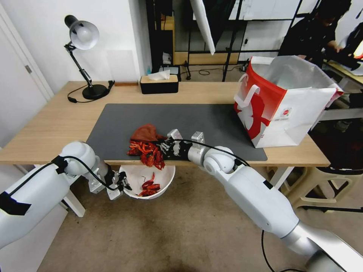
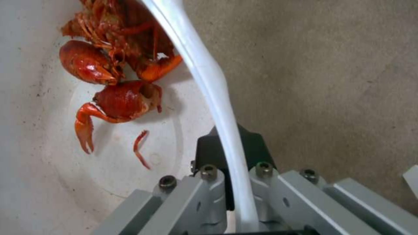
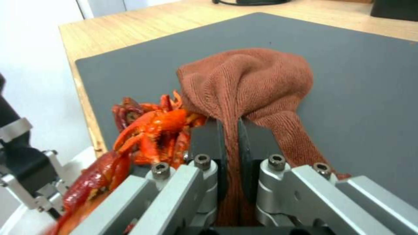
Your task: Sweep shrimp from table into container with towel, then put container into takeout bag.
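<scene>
A heap of red-orange shrimp [image 1: 147, 151] [image 3: 150, 133] lies at the front edge of the table [image 1: 53, 124], some hanging over the edge. My right gripper [image 1: 163, 146] [image 3: 231, 140] is shut on the rust-red towel [image 1: 145, 133] [image 3: 248, 81], just right of the heap. Below the edge, my left gripper [image 1: 123, 182] [image 2: 231, 156] is shut on the rim of the white container [image 1: 166, 177] [image 2: 204, 71], holding it under the heap. Several shrimp [image 1: 149, 187] [image 2: 113, 81] lie inside it. The red and white takeout bag [image 1: 283, 102] stands open on the table's right end.
A dark grey mat [image 1: 211, 121] [image 3: 348, 65] covers the table's middle. A black desk lamp [image 1: 85, 56] and a black tissue box [image 1: 159, 83] stand along the far edge. A stool [image 1: 325, 185] stands beyond the table's right end.
</scene>
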Robot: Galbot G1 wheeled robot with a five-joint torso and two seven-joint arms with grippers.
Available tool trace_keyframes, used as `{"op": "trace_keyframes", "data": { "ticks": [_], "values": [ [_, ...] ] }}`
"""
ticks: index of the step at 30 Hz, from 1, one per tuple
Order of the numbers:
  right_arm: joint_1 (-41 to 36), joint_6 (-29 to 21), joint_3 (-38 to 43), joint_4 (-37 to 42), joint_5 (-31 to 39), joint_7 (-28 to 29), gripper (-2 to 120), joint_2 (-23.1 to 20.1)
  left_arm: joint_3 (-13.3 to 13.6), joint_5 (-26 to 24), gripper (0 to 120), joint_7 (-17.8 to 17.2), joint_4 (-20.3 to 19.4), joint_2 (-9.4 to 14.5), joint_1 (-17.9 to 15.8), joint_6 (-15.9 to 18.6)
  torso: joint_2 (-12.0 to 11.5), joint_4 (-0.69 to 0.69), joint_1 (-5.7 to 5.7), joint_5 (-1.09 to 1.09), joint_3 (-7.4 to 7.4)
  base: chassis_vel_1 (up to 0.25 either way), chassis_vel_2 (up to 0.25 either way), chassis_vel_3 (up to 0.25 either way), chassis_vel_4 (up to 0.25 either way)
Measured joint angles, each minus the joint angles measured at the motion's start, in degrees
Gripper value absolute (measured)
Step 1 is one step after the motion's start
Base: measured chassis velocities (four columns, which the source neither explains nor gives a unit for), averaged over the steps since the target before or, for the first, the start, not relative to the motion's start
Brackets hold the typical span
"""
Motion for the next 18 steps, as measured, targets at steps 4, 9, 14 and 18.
{"op": "trace_keyframes", "data": {
  "ticks": [4,9,14,18],
  "values": [
    [-0.9,-0.2,0.2,1.2,-0.1,0.6,4,0.0,-0.1,-0.1,0,0.0,-0.1,0.0,0.2,0.0,0.0,0.0,0.0,0.0,0.0,0.0,0.0,0.0,0.0],
    [-2.6,-0.4,0.6,3.0,-0.5,1.1,4,-0.2,-0.2,-0.5,0,0.1,-0.3,0.0,0.1,0.3,0.0,0.0,0.0,0.0,0.0,0.0,0.0,0.0,0.0],
    [-3.5,-0.5,0.8,4.0,-0.8,1.4,4,-0.5,-0.2,-0.7,0,0.1,-0.4,0.2,0.0,0.3,0.0,0.0,0.0,0.0,0.0,0.0,0.0,0.0,0.0],
    [-4.5,-0.6,1.0,5.4,-0.8,1.8,4,-1.1,-0.2,-1.0,0,0.1,-0.6,0.3,0.2,0.5,0.0,0.0,0.0,0.0,0.0,0.0,0.0,0.0,0.0]
  ]
}}
